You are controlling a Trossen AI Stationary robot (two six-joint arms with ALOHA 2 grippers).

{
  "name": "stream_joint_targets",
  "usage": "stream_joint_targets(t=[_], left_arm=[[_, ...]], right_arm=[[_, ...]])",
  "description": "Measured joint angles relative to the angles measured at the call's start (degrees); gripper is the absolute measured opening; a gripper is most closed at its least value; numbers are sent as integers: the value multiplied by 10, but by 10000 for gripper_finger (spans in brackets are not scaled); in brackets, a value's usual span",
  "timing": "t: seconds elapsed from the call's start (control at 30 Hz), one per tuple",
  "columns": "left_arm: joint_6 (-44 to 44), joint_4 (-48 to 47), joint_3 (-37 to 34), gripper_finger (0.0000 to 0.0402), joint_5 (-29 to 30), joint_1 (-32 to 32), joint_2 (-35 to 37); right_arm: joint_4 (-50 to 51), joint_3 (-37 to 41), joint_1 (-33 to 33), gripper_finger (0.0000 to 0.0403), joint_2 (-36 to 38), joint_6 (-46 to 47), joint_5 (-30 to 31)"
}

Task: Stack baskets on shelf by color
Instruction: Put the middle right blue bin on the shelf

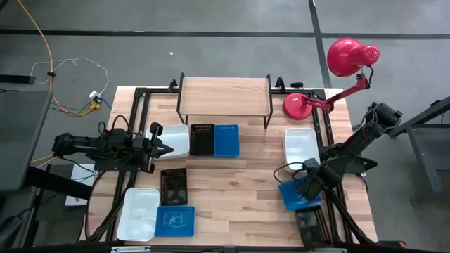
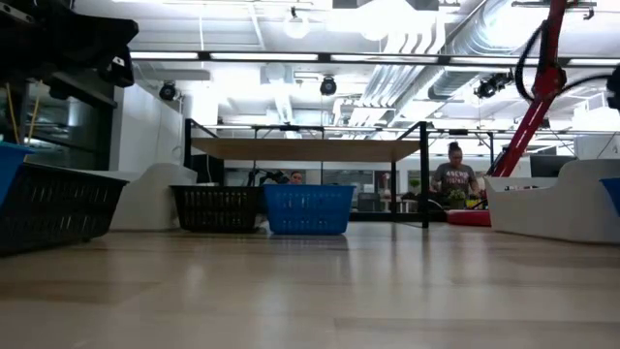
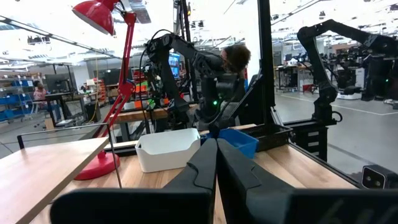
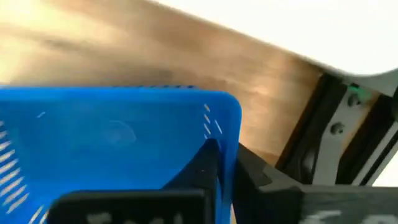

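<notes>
At the tabletop's right side, the right claw [image 1: 307,188] pinches a blue basket's [image 1: 298,197] rim. The left claw [image 1: 166,146] is closed, empty, beside a white basket [image 1: 177,139] in front of the shelf [image 1: 225,95].

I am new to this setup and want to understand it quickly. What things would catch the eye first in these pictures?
The bright red desk lamp stands at the table's far right corner, beside the empty wooden shelf. Just in front of the shelf sit three baskets in a row: white, black and blue. The right gripper is shut on the rim of another blue basket near the right edge, while the left gripper, shut, is at the white basket.
</notes>
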State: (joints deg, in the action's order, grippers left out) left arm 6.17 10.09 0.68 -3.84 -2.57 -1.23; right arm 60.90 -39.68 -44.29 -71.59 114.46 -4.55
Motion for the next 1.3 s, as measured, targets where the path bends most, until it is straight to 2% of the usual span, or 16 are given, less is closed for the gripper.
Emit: stream_joint_targets(t=[0.07,0.17,0.3,0.4,0.53,0.7,0.87,1.03,1.17,1.3], left_arm=[[0,0,0,0,0,0,0],[0,0,0,0,0,0,0],[0,0,0,0,0,0,0],[0,0,0,0,0,0,0],[0,0,0,0,0,0,0],[0,0,0,0,0,0,0],[0,0,0,0,0,0,0],[0,0,0,0,0,0,0],[0,0,0,0,0,0,0],[0,0,0,0,0,0,0]], right_arm=[[29,-28,0,18,0,-17,1],[85,-87,0,5,0,-49,20],[158,-188,1,4,0,-90,77],[165,-275,10,2,0,-150,142],[151,-382,50,1,-8,-277,227],[140,-526,157,1,-67,-511,300],[142,-672,277,0,-164,-765,299],[143,-789,388,0,-247,-945,279],[143,-843,467,0,-295,-1044,251],[143,-859,534,0,-324,-1158,210]])
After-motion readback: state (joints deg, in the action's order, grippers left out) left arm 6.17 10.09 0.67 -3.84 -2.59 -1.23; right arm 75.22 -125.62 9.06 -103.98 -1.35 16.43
